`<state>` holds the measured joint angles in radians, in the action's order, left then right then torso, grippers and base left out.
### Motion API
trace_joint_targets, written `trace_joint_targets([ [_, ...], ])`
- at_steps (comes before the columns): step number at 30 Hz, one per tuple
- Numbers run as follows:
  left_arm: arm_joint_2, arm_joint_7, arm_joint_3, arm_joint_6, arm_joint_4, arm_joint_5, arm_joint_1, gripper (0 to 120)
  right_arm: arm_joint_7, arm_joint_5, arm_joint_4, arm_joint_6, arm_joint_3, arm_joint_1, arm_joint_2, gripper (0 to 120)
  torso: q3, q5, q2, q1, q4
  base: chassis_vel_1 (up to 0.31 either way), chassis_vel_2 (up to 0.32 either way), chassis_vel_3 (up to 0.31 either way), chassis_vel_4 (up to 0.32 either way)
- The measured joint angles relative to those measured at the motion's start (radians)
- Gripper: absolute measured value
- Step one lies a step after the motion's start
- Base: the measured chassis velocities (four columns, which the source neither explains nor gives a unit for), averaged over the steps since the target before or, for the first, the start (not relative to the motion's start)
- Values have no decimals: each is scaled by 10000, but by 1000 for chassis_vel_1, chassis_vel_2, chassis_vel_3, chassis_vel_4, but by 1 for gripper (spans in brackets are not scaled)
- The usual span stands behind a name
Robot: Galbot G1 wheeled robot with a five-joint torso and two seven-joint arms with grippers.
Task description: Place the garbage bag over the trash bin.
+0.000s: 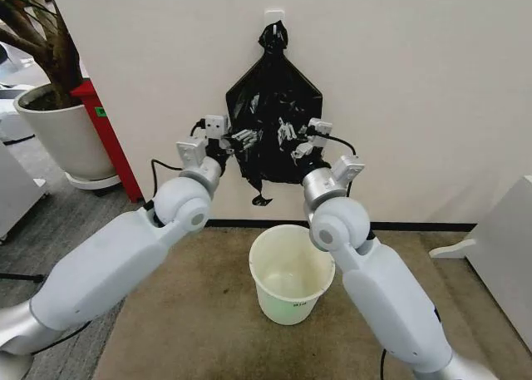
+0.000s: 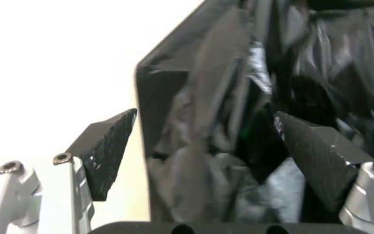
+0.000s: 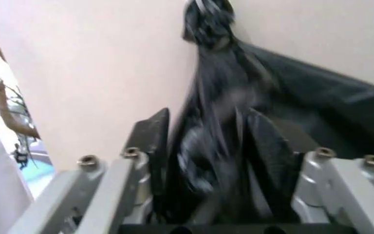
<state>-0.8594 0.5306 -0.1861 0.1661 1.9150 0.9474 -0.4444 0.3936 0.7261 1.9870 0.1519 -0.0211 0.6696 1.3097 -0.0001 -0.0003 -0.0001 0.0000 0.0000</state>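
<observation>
While your left pincer (image 1: pixel 246 137) gapes around the hanging garbage bag (image 1: pixel 270 106) and your right pincer (image 1: pixel 288 135) opens around it, uneven pulling could tear the plastic above the trash bin (image 1: pixel 291 273).

Both of the robot's white, rounded arms reach forward and up from the near corners toward the far wall, elbows bent, forearms converging. The left arm's grey metal gripper with black textured pads (image 1: pixel 241 138) has its jaws spread wide, black plastic film lying between them. The right arm's matching grey gripper (image 1: pixel 288 135), level with it and just to its right, has its pads partly open, the same film loose between them.
</observation>
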Motion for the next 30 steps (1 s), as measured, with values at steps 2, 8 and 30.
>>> trace_joint_targets([
  [2,56,-12,112,0,26,-58,-137,86,-14,-24,35,4,-14,-112,93,52,1,0,0,0,2,0,0,0,0],
  [8,198,-24,308,0,19,-136,-265,84,-64,-156,60,15,-37,-210,273,74,1,2,0,0,-1,0,0,0,0],
  [30,460,-265,898,-62,388,-359,-946,84,120,434,-2693,-209,1045,-1437,860,100,2,2,0,0,1,0,0,0,0],
])
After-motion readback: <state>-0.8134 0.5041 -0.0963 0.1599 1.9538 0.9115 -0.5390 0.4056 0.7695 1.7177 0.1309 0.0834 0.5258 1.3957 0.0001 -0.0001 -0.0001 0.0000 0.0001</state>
